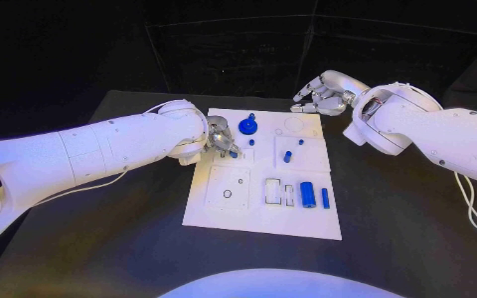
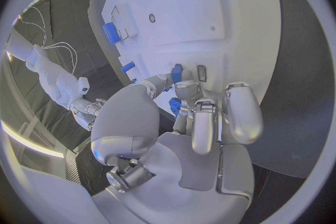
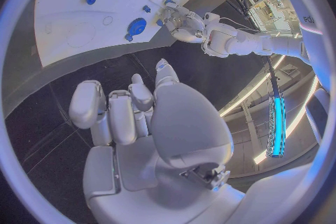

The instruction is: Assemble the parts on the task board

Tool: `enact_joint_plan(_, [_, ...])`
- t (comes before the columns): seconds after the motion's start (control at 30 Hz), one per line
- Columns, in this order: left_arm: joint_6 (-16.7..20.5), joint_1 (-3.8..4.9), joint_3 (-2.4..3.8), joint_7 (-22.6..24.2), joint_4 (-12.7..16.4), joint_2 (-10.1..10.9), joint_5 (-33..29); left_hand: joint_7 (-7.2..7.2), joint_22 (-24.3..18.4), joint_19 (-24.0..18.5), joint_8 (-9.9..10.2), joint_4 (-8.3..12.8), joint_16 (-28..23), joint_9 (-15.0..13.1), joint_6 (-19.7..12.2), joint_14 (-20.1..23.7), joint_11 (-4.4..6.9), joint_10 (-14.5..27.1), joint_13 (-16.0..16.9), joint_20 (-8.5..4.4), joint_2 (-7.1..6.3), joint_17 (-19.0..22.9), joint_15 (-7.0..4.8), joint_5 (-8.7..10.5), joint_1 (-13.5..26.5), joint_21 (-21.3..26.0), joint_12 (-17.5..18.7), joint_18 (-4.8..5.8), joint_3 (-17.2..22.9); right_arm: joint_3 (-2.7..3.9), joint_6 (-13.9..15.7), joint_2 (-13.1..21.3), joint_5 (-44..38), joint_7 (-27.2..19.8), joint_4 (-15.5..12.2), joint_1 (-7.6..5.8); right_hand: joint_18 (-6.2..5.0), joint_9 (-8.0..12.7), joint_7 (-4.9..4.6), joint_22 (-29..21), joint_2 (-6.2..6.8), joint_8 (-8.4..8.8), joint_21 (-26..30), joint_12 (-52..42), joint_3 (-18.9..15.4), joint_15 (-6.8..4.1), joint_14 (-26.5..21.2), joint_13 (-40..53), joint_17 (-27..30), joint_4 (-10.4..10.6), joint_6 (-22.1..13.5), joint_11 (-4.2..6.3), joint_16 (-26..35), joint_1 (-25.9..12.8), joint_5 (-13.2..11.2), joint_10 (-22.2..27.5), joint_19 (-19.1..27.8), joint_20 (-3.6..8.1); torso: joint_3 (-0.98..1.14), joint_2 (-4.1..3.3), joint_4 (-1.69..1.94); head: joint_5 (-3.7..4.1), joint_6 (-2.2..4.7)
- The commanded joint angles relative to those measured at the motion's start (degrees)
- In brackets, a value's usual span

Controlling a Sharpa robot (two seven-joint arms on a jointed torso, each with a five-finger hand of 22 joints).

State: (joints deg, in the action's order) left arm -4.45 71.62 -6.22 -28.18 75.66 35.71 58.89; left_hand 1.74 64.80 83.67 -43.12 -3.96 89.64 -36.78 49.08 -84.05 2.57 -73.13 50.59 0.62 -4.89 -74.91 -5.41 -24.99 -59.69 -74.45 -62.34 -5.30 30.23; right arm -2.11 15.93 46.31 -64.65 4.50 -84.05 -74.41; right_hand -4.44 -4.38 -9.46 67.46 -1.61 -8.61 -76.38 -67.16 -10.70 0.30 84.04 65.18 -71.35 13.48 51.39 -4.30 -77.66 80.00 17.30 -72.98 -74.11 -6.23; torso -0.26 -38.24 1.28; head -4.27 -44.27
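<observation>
The white task board [image 1: 260,225] lies in the middle of the black table [image 1: 398,243], and the left hand [image 1: 220,138] is above it at its left edge, in the far half. From the head camera the fingers curl over a small blue part [image 1: 234,153] above the board; the left wrist view shows that same blue piece [image 2: 176,73] right at the fingertips [image 2: 183,88], thumb and fingers closed in around it, so the left hand is pinching this part above the board. Just beyond the hand stands a round blue knob-like part [image 1: 247,127] with a little stub on top, near the board's far edge. Toward the middle of the board sit a small blue peg [image 1: 251,142], another peg [image 1: 300,141] and a short blue cylinder [image 1: 287,156], all apart from one another. In the near half, a thick blue cylinder [image 1: 308,194] lies beside a slim blue bar [image 1: 325,198], next to a rectangular slot [image 1: 272,192]; a square plate with two round holes [image 1: 227,193] lies to the left of that. The right hand [image 1: 323,98] hovers past the board's far right corner, off the plate, fingers curled inward with nothing in them — the right wrist view shows the palm [image 3: 164,134] clenched loosely above dark table.
</observation>
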Motion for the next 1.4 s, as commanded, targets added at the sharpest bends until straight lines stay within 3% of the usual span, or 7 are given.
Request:
enact_joint_plan(0.03, [-0.8, -0.15, -0.11, -0.3, -0.2, -0.2, 0.4, -0.26, 0.1, 0.2, -0.3, 6.2, 0.4, 0.1, 0.4, -6.0, 0.00, -0.5, 0.2, -0.34, -0.41, -15.1, -0.57, 0.23, 1.0, -0.2, -0.3, 0.61, 5.4, 0.03, -0.2, -0.1, 0.0, -0.2, 0.0, -0.11, -0.84, 0.1, 0.15, -0.1, -0.20, -0.18, 0.3, 0.2, -0.4, -0.37, 1.9, 0.0, 0.1, 0.0, -0.4, -0.01, 0.3, 0.3, 0.3, 0.4, 0.2, -0.05, 0.03, -0.02, 0.00, 0.00, -0.08])
enact_joint_plan(0.23, [-0.9, -0.15, -0.11, -0.3, -0.6, -0.4, 0.4, -0.71, 0.3, 0.2, -0.4, 4.8, 0.4, 0.5, 1.3, -6.0, 0.38, -0.7, 0.6, -0.65, -0.99, -15.1, -0.90, 0.32, 1.9, -0.2, -1.0, 0.63, 1.7, 0.03, -0.2, -0.1, 0.0, -0.2, 0.1, -0.11, -0.84, 0.1, 0.15, -0.1, -0.20, -0.18, 0.3, 0.2, -0.4, -0.37, 1.9, 0.0, 0.1, 0.0, -0.4, -0.01, 0.3, 0.3, 0.3, 0.4, 0.2, -0.05, 0.01, -0.03, -0.01, 0.05, -0.17])
enact_joint_plan(1.4, [-0.9, -0.14, -0.10, -0.3, -0.2, -0.1, 0.4, -1.19, 1.2, 0.5, -1.0, 1.1, 0.4, 1.2, 2.8, -6.0, 0.78, -1.4, 1.7, -1.06, -1.70, -15.1, -1.28, 0.30, 3.5, -0.6, -2.7, 0.78, -6.4, 0.03, -0.7, -0.2, 0.0, -0.2, 0.5, -0.11, -0.85, 0.1, 0.15, -0.1, -0.25, -0.21, 0.3, 0.2, -0.5, -0.37, 1.8, -0.1, 0.1, 0.1, -0.4, -0.01, 0.4, 0.3, 0.3, 0.4, 0.3, -0.05, -0.03, -0.01, 0.02, 0.06, -0.42])
